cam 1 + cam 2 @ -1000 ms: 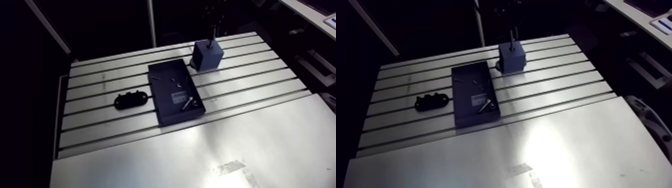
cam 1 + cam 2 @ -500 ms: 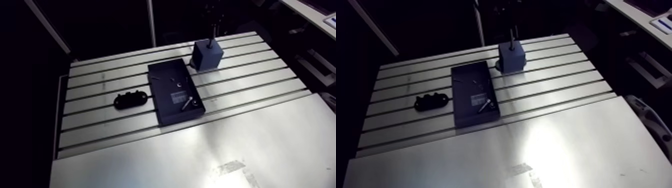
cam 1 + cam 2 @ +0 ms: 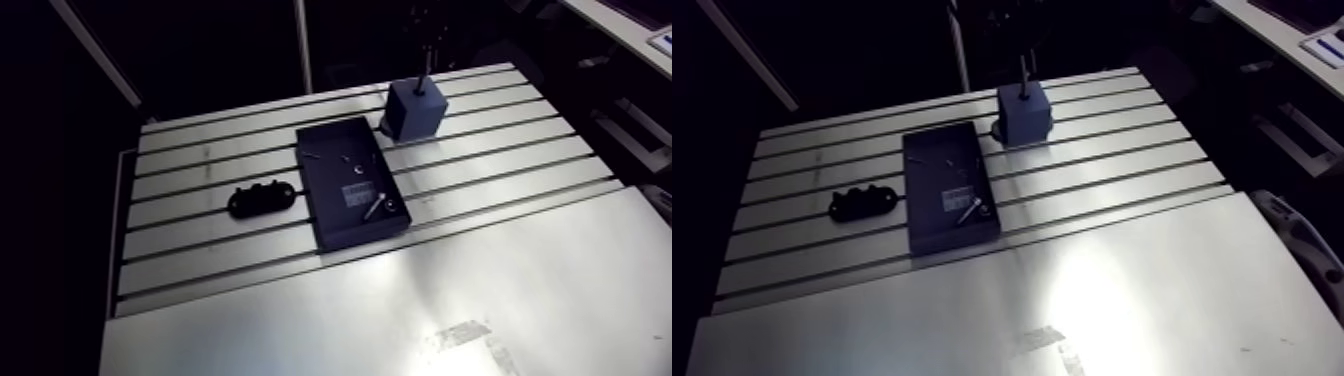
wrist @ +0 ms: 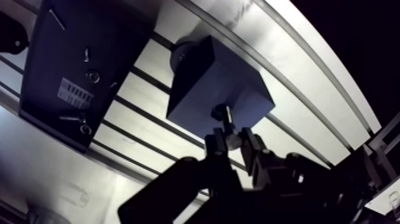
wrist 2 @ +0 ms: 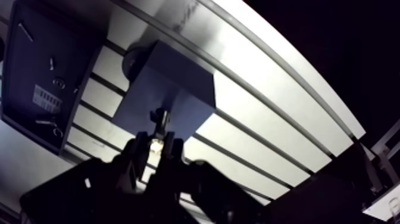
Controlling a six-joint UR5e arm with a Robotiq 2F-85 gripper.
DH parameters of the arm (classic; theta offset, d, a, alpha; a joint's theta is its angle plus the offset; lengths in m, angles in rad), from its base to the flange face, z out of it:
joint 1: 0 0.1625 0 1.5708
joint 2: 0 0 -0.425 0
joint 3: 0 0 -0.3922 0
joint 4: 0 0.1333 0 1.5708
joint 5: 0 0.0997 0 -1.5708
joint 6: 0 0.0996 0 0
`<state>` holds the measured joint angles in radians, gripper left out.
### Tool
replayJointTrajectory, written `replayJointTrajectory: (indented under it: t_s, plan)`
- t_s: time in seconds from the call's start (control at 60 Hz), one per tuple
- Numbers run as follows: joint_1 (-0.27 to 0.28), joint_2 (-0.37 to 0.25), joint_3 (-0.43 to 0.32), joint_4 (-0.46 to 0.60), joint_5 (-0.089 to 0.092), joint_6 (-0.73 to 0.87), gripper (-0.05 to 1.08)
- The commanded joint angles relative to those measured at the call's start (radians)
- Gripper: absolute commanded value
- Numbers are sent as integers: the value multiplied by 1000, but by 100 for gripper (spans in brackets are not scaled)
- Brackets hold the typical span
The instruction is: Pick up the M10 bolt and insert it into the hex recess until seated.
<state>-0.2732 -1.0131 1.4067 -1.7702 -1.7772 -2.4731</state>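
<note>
Gripping M10 bolt (image 4: 223, 117) between fingers, gripper (image 4: 233, 142) holds it upright, tip at block (image 4: 205, 80) top.

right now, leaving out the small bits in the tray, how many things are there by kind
black tray: 1
dark block: 1
flat black part: 1
bolt, held by the gripper at the block's top: 1
total: 4

The slotted aluminium table (image 3: 480, 160) carried 3 things: a dark block (image 3: 415, 112) near its far edge, a black tray (image 3: 350, 185) beside it, and a black bracket (image 3: 260, 200) nearby.
</note>
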Motion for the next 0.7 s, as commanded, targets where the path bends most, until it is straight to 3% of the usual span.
replayJointTrajectory:
  t_s: [0.017,0.7]
  plan:
    - [0,0,2,-1,0,-1,78]
    - [0,3,8,1,2,-1,78]
